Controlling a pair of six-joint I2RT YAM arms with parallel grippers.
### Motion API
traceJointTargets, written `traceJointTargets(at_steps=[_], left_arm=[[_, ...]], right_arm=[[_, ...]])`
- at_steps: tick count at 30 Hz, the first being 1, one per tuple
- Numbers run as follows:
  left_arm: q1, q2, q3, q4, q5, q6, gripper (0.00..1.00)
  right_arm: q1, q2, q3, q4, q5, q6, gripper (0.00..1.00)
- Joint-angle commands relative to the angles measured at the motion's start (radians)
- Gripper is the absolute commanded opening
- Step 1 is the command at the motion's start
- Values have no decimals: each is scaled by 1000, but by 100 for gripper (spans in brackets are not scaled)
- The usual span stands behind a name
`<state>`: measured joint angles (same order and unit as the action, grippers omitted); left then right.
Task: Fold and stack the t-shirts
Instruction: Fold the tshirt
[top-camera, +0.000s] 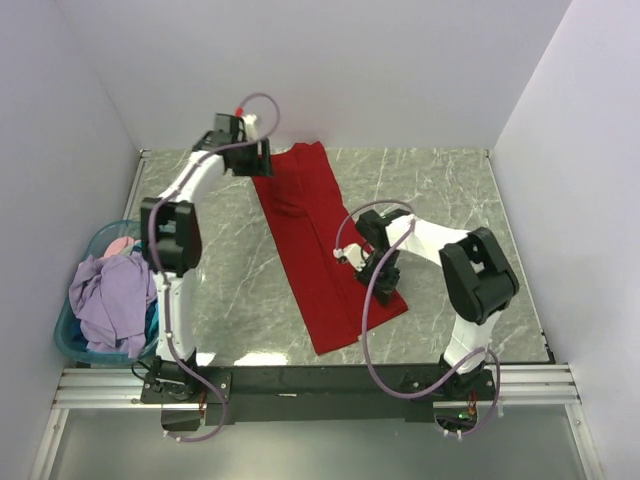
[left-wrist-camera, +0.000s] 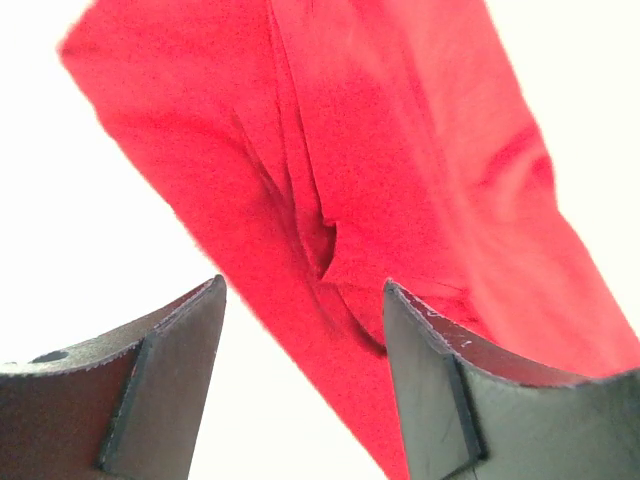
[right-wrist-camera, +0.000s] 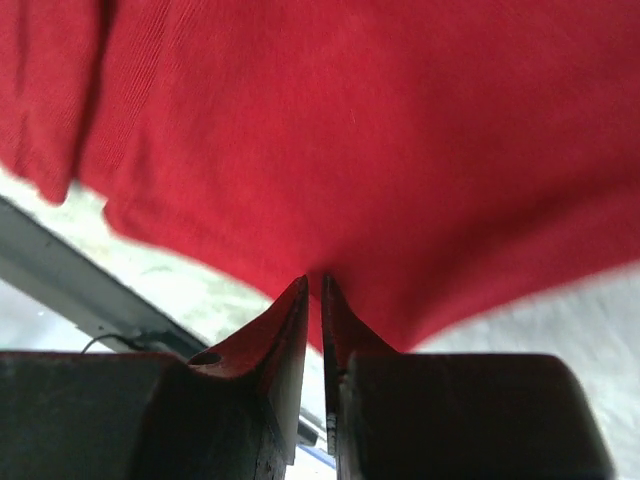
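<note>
A red t-shirt (top-camera: 315, 240) lies folded into a long strip, running diagonally from the table's far middle to the near centre. My left gripper (top-camera: 262, 160) hovers over the strip's far left edge. In the left wrist view it (left-wrist-camera: 303, 282) is open, the red cloth (left-wrist-camera: 400, 170) lying beneath the jaws with nothing held between them. My right gripper (top-camera: 382, 285) is at the strip's near right edge. Its jaws (right-wrist-camera: 313, 278) are shut on the hem of the red cloth (right-wrist-camera: 350, 150). A lavender t-shirt (top-camera: 110, 295) and a pink one (top-camera: 120, 243) are heaped in the basket.
A teal plastic basket (top-camera: 72, 342) stands at the table's left edge beside the left arm. White walls enclose the marble table (top-camera: 450, 190) at the back and sides. A black rail (top-camera: 320, 382) runs along the near edge.
</note>
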<state>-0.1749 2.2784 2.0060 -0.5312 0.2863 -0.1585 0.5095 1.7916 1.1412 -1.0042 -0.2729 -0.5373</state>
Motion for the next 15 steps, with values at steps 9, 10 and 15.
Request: traceJointTargets(at_steps=[9, 10, 15], left_arm=[[31, -358, -363, 54, 105, -13, 66], [29, -368, -377, 50, 112, -16, 66], [-18, -356, -444, 39, 139, -13, 62]], right_arm=[[282, 71, -87, 56, -141, 89, 17], [308, 78, -69, 55, -170, 95, 17], [428, 81, 79, -10, -363, 97, 19]])
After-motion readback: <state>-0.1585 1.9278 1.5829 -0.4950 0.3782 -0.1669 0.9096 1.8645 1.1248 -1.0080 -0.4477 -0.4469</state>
